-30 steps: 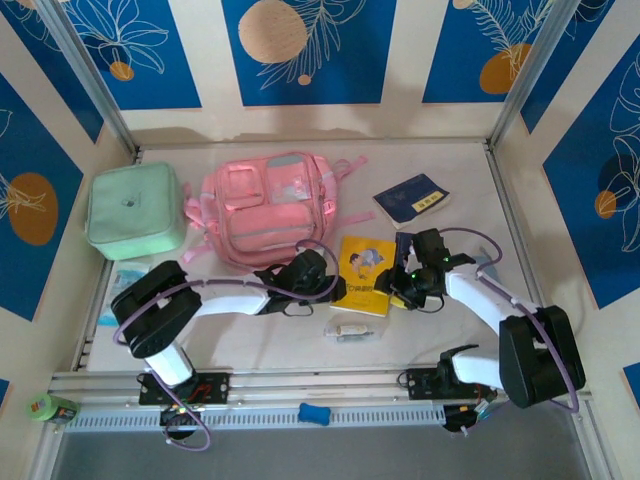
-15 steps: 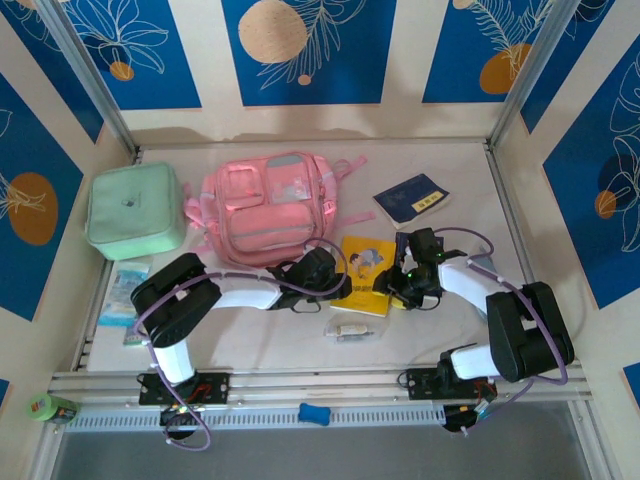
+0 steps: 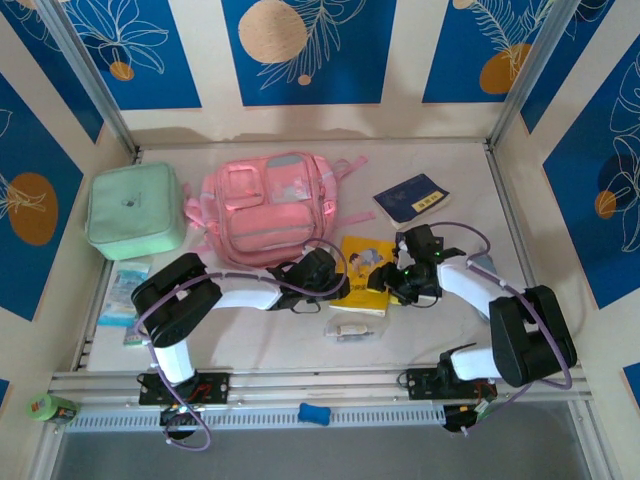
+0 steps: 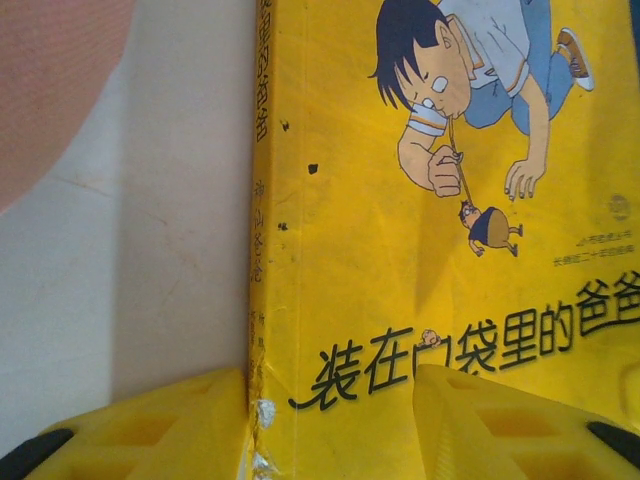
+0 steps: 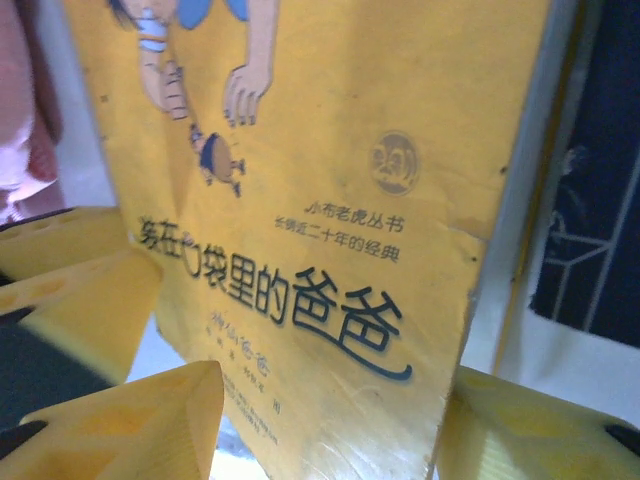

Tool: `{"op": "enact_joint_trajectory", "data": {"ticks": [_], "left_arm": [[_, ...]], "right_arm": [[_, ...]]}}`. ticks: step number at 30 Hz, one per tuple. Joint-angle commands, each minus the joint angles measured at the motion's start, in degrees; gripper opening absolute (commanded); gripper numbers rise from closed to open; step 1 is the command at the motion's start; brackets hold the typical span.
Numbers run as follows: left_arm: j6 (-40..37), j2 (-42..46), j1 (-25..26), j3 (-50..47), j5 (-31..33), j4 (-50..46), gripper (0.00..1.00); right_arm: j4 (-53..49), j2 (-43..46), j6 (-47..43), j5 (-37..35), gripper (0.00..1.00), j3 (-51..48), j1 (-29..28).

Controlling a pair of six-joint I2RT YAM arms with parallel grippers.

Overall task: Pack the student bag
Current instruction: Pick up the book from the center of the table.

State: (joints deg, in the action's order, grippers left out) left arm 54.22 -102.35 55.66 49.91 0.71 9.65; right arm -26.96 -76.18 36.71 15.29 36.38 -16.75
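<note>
Lying just beyond left pincer (image 3: 342,287), student bag (image 3: 265,205)

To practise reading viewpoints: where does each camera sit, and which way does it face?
Top: above and behind the arms, looking down on the table, pink backpack and yellow book; both arms, left tool and right tool show.
Left wrist: on the left arm, looking down at the book's cover; its yellow fingers show.
Right wrist: on the right arm, facing the book's title; its yellow fingers show.
Shared: every view sees the book.

Dark blue book at right; student bag (image 3: 270,205), yellow book (image 3: 365,262) block the middle
</note>
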Motion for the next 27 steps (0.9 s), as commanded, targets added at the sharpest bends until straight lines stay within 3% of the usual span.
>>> {"op": "enact_joint_trajectory", "data": {"ticks": [1, 10, 27], "left_arm": [[0.1, -1.5, 0.3, -0.6, 1.9, -0.8, 0.48], [-1.2, -1.6, 0.2, 0.3, 3.2, -4.0, 0.48], [-1.4, -2.4, 0.3, 1.2, 3.3, -6.0, 0.47]], "right_arm": [[-1.8, 2.8, -2.6, 4.5, 0.55, 3.0, 0.1], [-6.2, 4.1, -3.7, 4.3, 0.54, 4.2, 1.6], [-9.3, 2.3, -6.3, 7.1, 0.29, 6.5, 3.6]]}}
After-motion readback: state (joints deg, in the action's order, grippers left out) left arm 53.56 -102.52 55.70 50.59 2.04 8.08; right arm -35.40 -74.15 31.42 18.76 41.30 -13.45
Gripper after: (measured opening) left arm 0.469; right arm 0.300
